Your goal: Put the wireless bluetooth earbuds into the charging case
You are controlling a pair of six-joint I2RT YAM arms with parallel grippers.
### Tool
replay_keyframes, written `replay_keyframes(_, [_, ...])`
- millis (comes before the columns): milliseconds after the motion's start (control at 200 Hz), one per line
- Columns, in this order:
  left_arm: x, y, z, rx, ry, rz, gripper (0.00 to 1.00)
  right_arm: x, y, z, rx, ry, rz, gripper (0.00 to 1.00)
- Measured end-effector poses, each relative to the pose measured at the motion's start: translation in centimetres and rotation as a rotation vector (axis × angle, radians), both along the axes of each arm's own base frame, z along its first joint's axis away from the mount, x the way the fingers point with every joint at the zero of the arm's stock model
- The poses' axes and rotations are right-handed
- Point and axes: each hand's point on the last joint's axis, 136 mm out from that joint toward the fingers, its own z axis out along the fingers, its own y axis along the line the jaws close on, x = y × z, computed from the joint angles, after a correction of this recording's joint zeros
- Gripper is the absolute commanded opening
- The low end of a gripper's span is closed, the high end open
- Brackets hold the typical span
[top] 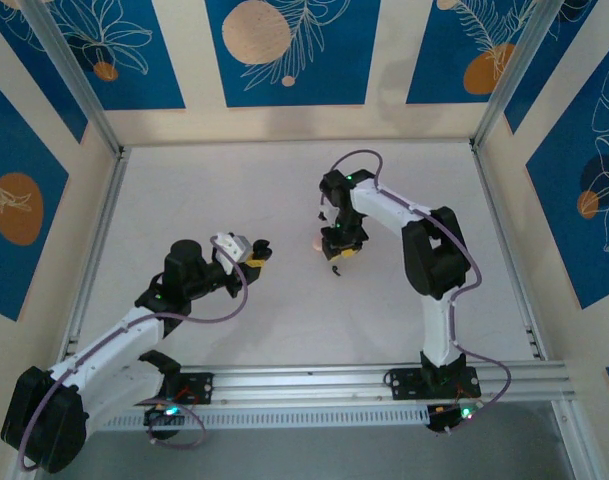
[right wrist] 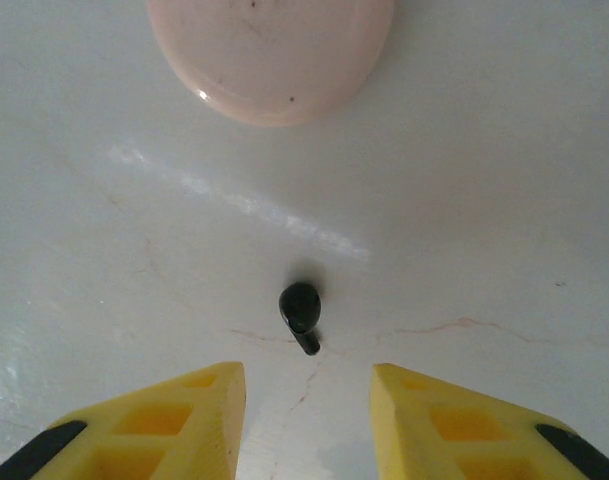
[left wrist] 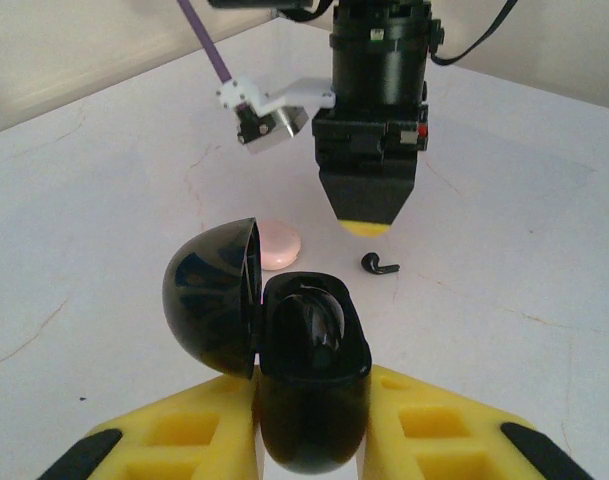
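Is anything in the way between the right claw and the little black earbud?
No, nothing visible. The black earbud lies on bare table just ahead of the right gripper, whose fingers are open. The pink case sits farther away, beyond it.

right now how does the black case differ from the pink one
Colour: the black case is glossy black, the pink case pale pink. State: the black case has its lid swung open; the pink case looks shut. Pose: the black case is clamped in the left gripper; the pink case lies flat on the table, free of either gripper. Both are small and rounded.
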Motion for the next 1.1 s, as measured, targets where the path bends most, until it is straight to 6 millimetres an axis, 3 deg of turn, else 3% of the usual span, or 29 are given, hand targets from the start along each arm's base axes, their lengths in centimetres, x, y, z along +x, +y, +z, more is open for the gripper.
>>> replay_keyframes(455, [-0.1, 0.0, -0.3, 0.006, 0.012, 0.0, 0.26, -1.0, 0.7, -2.6, -0.042, 0.053, 0.072, 0.34])
replay_keyframes(935, [-0.1, 0.1, -0.4, 0.009, 0.017, 0.0, 0.26, -0.9, 0.7, -3.8, -0.051, 0.061, 0.072, 0.29])
replay_keyframes(1100, [-0.2, 0.1, -0.5, 0.01, 0.02, 0.0, 0.25, -0.8, 0.5, -3.9, -0.061, 0.054, 0.073, 0.22])
